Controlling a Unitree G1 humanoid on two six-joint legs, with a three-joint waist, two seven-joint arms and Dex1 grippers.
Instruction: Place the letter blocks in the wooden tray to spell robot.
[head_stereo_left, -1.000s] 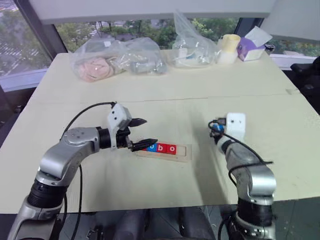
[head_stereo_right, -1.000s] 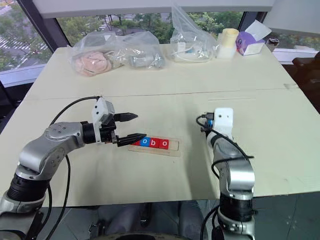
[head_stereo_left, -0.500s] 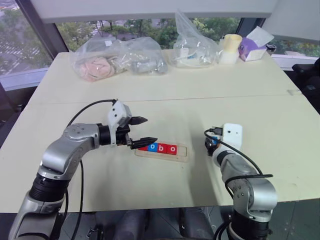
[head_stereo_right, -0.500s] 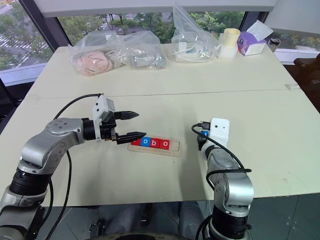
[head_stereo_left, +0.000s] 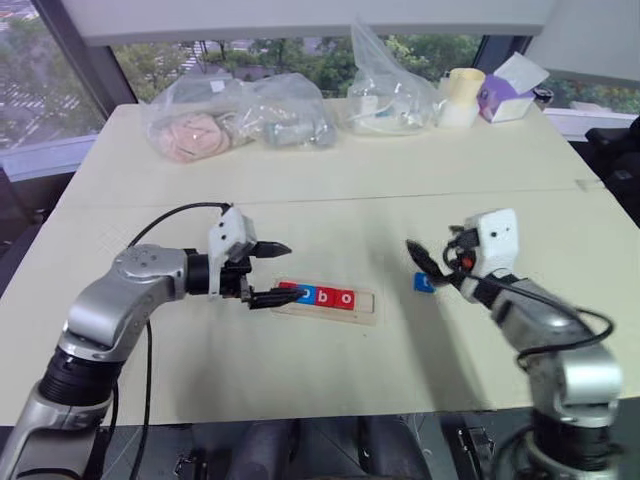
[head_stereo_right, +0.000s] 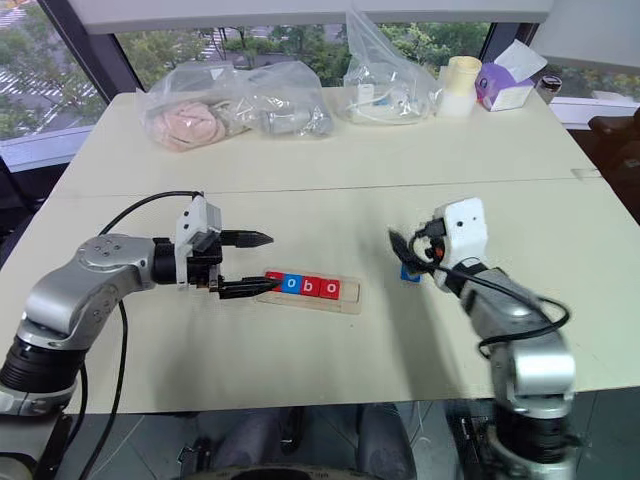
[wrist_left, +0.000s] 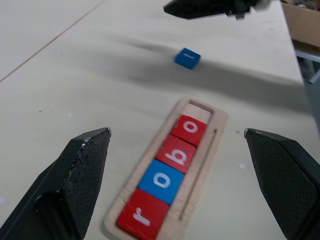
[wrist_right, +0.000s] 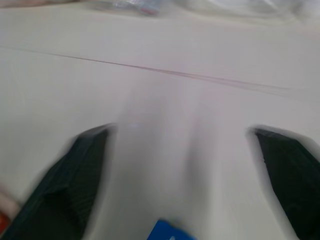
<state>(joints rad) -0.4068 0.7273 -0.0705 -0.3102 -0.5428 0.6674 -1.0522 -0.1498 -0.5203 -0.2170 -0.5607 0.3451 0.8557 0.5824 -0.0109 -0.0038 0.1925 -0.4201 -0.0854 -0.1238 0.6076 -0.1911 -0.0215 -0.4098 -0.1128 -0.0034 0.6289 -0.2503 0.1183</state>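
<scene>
Right tool (head_stereo_left: 425, 262) lifted off square blue tile (head_stereo_left: 424, 283), pale-wood tray (head_stereo_left: 366, 305)

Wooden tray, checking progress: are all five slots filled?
No, the wooden tray holds four tiles; its far slot is bare.

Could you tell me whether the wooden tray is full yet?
Not full: the wooden tray holds four tiles reading r, o, b, o, its last slot is bare, and a blue tile lies outside.
</scene>
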